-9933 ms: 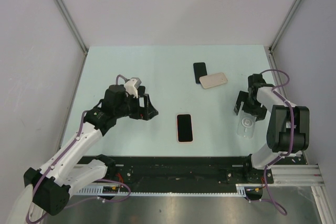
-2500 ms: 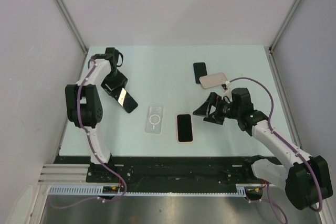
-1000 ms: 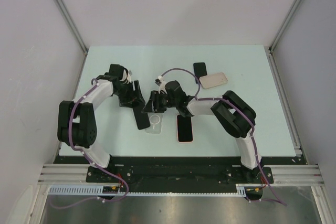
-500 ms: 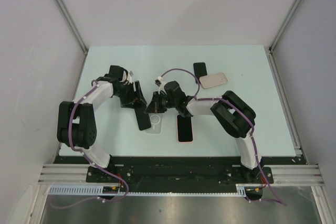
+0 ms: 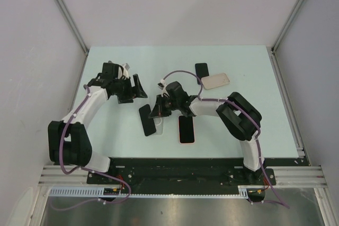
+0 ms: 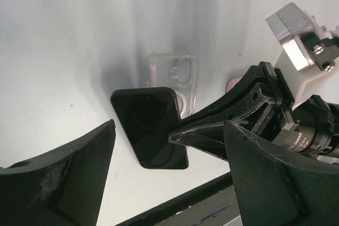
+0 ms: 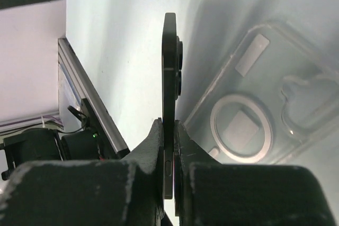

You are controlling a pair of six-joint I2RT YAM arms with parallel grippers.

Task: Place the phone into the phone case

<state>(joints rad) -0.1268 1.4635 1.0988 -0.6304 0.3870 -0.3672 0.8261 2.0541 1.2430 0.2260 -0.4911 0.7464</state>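
Table [image 5: 106, 130] held both arms reaching in toward the middle. Right arm [image 5: 212, 107] was the one on the job, left arm [image 5: 87, 107] was nearby but off to the side.

The phone [image 5: 146, 120] sat crosswise in the right pincer [image 7: 168, 125], its long axis across the fingers. The pincer gripped it near the middle of one long side. In the right wrist view I saw it edge-on, with the lens bumps facing the case [image 7: 249, 115]. The case lay flat and open side up, just beside the held phone, on its lens side. From the left wrist view, one end of the phone overlapped one end of the case. I couldn't tell if they touched.

I judged the next move to be swinging the phone down over the case, back first, with the long axes lined up. They looked skewed in the left wrist view.

Right pincer: jaws together on the phone, pads on its two faces, a firm clamp.

Left pincer [image 6: 169, 130]: fingers wide apart and holding nothing. It looked down on the phone and case and was clear of both. It was near enough to pin the case if I needed it.
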